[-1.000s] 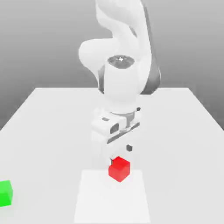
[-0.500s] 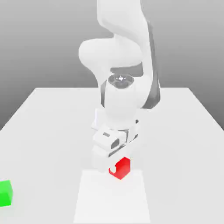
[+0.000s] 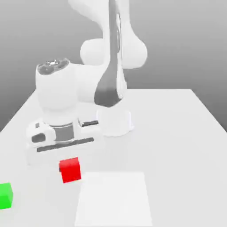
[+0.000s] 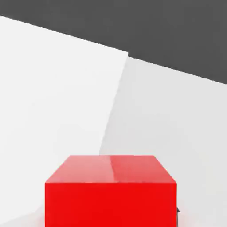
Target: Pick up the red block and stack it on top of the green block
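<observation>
Currently my hand [image 3: 66, 162] is clamped on the red block [image 3: 70, 170], held just above the desk [image 3: 177, 133], with the green block [image 3: 5, 195] near the exterior view's left edge. A brighter white square marks the desk.

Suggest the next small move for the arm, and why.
Probably keep carrying the small bright red cube toward the exterior view's left until it is above the small bright green cube. The gripper is shut on it, and the green cube sits apart, with nothing on top.

The red block [image 3: 70, 170] has smooth faces with a slight sheen. The green block [image 3: 5, 195] looks matt. The table [image 3: 177, 133] is matt white.
</observation>
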You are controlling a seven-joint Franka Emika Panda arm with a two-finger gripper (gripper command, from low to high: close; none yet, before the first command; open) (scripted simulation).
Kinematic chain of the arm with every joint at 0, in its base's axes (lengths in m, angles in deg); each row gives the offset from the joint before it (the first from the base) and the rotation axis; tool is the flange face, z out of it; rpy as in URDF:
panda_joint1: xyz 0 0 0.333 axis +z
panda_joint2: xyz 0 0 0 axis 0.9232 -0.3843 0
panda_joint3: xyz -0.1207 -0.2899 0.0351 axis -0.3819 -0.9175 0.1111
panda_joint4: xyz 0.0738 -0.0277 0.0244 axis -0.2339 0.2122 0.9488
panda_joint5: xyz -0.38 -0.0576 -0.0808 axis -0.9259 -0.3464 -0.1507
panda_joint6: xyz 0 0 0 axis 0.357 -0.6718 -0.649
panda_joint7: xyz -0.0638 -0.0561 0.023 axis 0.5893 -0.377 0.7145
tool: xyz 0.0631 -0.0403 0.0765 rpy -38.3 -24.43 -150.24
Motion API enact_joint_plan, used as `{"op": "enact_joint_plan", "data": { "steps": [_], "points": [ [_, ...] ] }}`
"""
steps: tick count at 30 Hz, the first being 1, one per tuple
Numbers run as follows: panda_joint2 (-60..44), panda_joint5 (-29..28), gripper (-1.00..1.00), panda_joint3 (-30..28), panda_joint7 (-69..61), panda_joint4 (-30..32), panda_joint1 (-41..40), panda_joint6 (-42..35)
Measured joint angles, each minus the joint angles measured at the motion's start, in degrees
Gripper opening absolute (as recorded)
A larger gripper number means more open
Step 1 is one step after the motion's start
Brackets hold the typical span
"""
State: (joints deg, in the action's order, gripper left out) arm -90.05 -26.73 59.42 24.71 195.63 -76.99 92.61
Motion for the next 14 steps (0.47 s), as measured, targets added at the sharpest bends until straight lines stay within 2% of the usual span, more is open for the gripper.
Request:
{"op": "enact_joint_plan", "data": {
  "steps": [6,10,11,14],
  "points": [
    [-6.5,2.4,-1.00,-6.4,5.7,-12.1,-6.2,-5.1],
    [-13.8,6.9,-1.00,-4.6,3.6,-14.3,-9.1,-0.1],
    [-15.3,7.8,1.00,-4.0,3.0,-14.5,-9.6,1.1],
    [-15.3,7.8,1.00,-4.0,2.9,-14.5,-9.6,1.1]
  ]
}}
